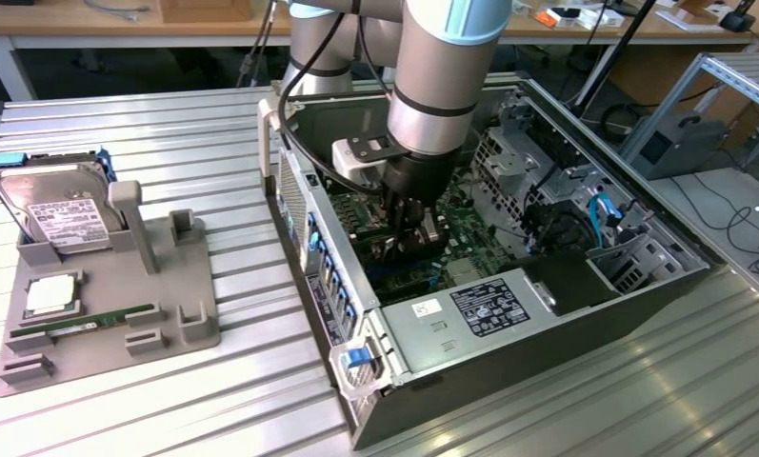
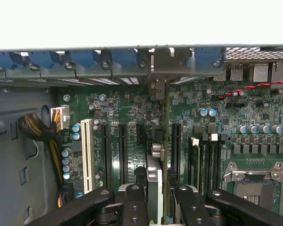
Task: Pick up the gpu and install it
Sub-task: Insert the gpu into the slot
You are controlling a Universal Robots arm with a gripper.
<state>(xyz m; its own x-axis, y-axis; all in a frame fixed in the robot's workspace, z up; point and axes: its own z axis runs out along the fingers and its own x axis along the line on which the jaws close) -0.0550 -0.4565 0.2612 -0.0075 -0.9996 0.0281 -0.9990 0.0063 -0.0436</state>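
The gpu (image 2: 165,141) appears edge-on in the wrist view, a thin green card standing upright over the black expansion slots of the motherboard (image 2: 132,108). Its metal end bracket (image 2: 157,70) reaches up to the row of blue slot latches. My gripper (image 2: 160,207) is shut on the card, one black finger (image 2: 134,205) on each side of it. In the exterior view the gripper (image 1: 411,227) reaches down inside the open computer case (image 1: 481,319), with the dark gpu (image 1: 396,251) just below it, close to the case's rear wall.
A white slot (image 2: 87,155) and cable bundle (image 2: 35,129) lie to one side of the card, memory slots (image 2: 205,160) and the processor socket (image 2: 257,181) to the other. On the exterior view's left, a grey fixture (image 1: 163,286) holds a hard drive (image 1: 62,214) and memory stick (image 1: 81,327).
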